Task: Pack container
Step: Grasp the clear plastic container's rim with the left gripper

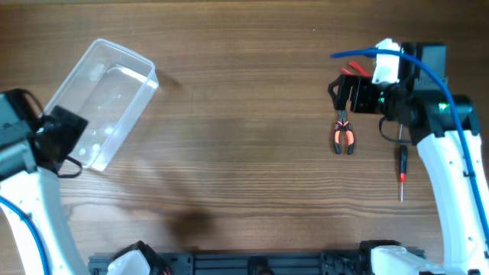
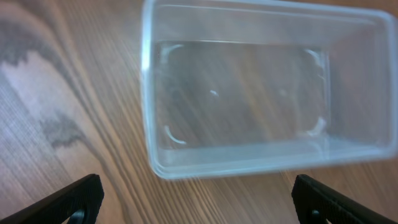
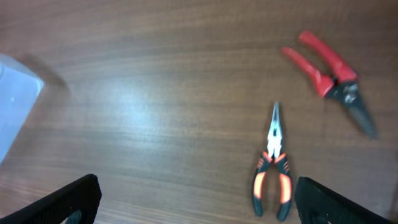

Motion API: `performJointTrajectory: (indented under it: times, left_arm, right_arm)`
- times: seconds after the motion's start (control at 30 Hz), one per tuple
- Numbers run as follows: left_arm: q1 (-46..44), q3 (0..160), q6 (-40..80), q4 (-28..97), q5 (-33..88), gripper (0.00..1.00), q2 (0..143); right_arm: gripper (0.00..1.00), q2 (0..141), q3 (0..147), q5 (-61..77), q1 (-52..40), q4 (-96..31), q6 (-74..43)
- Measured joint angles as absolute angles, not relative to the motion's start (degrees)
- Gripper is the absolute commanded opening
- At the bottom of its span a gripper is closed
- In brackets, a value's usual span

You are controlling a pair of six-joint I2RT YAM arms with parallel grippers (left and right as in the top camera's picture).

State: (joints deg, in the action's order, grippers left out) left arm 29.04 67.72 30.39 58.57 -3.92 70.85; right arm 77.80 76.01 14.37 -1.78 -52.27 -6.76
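Note:
The clear plastic container (image 1: 103, 99) stands empty and slanted at the far left of the wooden table. In the left wrist view its near rim (image 2: 147, 93) lies just ahead of my left gripper (image 2: 199, 202), which is open and empty. The left gripper (image 1: 67, 136) sits at the container's lower left end. My right gripper (image 1: 340, 90) is open and empty at the far right, above orange-and-black needle-nose pliers (image 1: 343, 134). In the right wrist view the pliers (image 3: 272, 171) lie just inside the right finger of that gripper (image 3: 199, 202).
Red-handled cutters (image 3: 329, 71) lie beyond the pliers, mostly hidden under the right arm from overhead. A red-tipped black screwdriver (image 1: 403, 169) lies right of the pliers. A corner of the container (image 3: 15, 106) shows at the left of the right wrist view.

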Motion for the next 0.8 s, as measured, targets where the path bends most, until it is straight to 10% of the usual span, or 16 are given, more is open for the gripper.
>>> performJointTrajectory:
  times: [0.7,0.8]
  left_arm:
    - [35.55,67.75,30.83,50.04,-2.31,0.99,97.34]
    - [35.55,67.75,31.05,48.95,-3.51,0.76,98.41]
  right_arm:
    - [1.00,87.55,79.96,12.99,-1.78,-56.62,-2.24]
    - [1.00,87.55,79.96,12.99,-1.78,-57.91,-2.24]
